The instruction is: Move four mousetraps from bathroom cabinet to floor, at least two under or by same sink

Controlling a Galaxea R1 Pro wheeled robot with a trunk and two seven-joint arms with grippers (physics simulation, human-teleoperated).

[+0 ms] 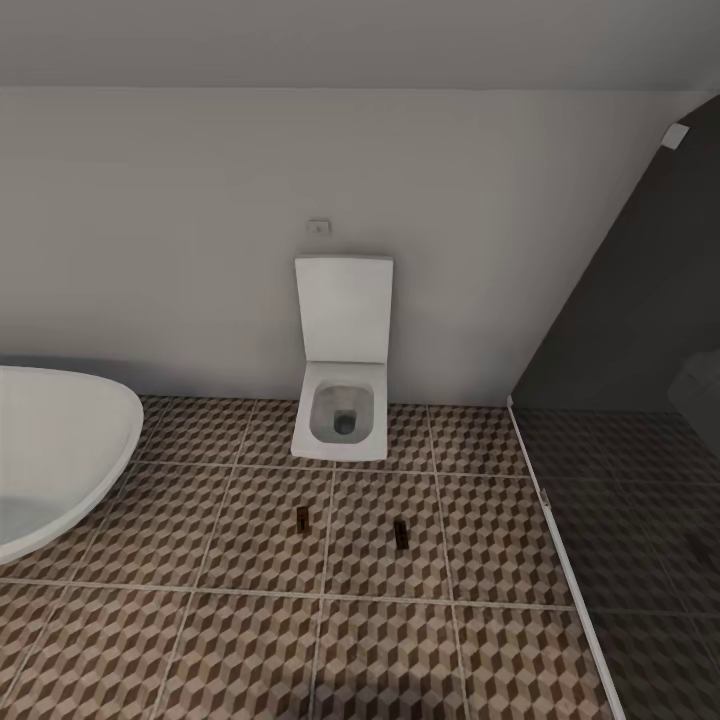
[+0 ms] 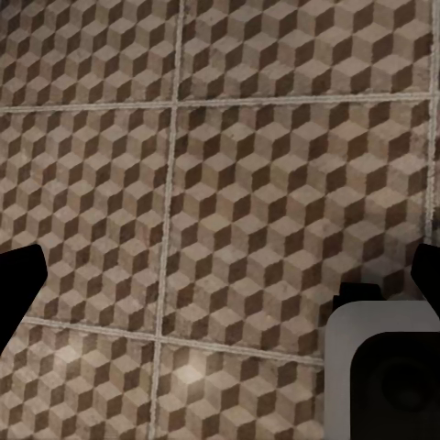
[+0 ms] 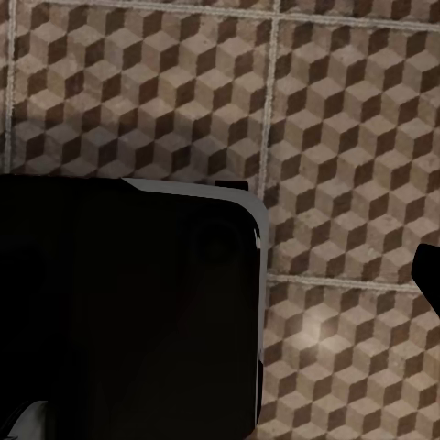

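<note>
Dark mousetraps (image 1: 301,517) (image 1: 400,533) lie on bathroom floor (image 1: 250,640).

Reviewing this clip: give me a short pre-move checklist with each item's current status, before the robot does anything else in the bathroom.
1. Mousetraps on the bathroom floor: two small dark items lie on the tiles, the left mousetrap and the right mousetrap; ok for two, the other two cannot tell.
2. Same floor surface: both on the cube-pattern tiles, ok.
3. Two traps under or beside one sink: they lie in front of the toilet; the white basin is off to the left, apart from them; not ok.
4. Left tool empty: dark fingertips apart, nothing between, ok.
5. Right tool state: cannot tell.
6. Cabinet located: cannot tell.
</note>
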